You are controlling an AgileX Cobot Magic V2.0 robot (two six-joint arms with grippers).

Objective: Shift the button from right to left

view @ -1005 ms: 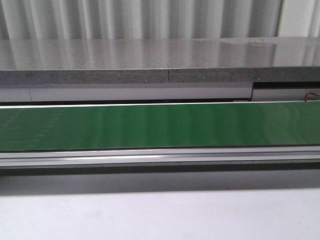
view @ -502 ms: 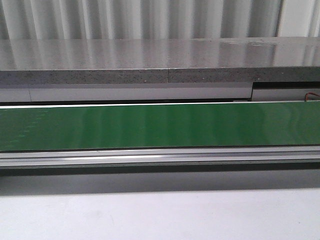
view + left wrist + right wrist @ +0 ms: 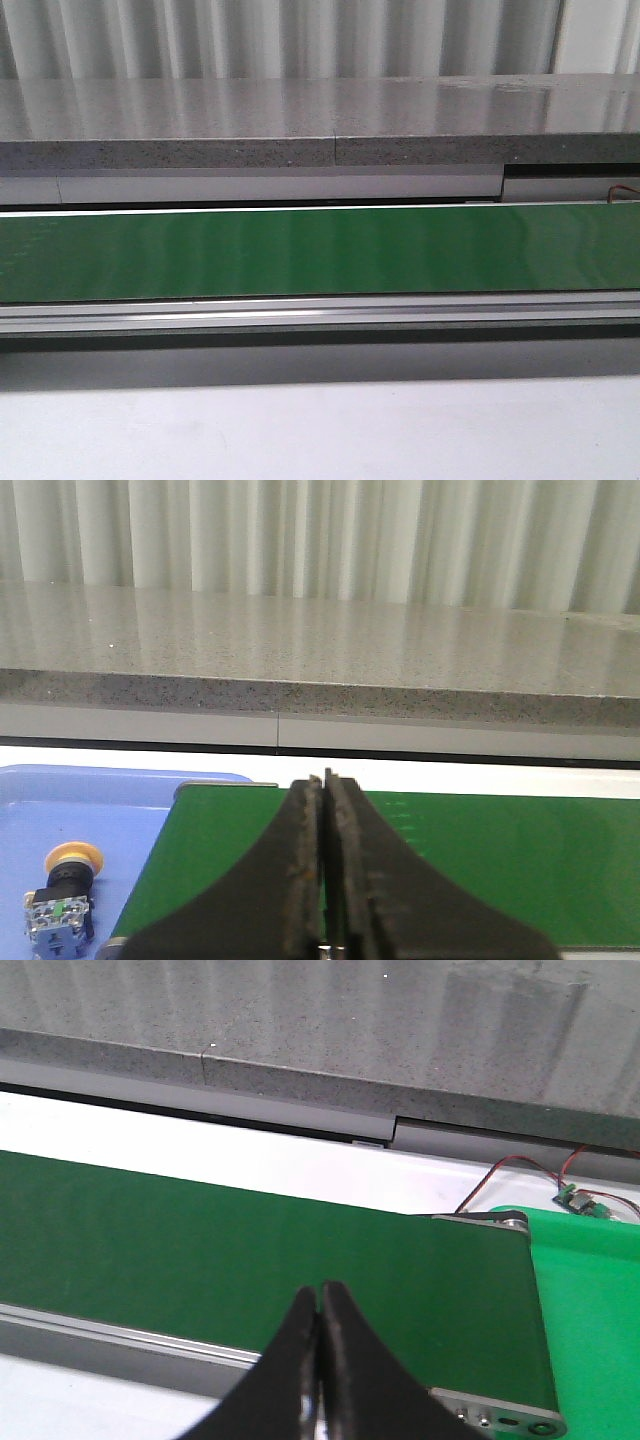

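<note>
Already your small orange-capped push button (image 3: pixel 62 898) lies in the pale blue plastic tray (image 3: pixel 120 820) beside the green conveyor belt (image 3: pixel 480 865), evidently its destination; left gripper (image 3: pixel 326 782) and right gripper (image 3: pixel 320 1290) are both clenched, empty.

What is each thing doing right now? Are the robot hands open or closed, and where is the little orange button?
Left hand: shut, holding nothing.
Right hand: shut, holding nothing.
Button: resting in the blue tray, orange cap up.
Green belt: nothing on it.
</note>
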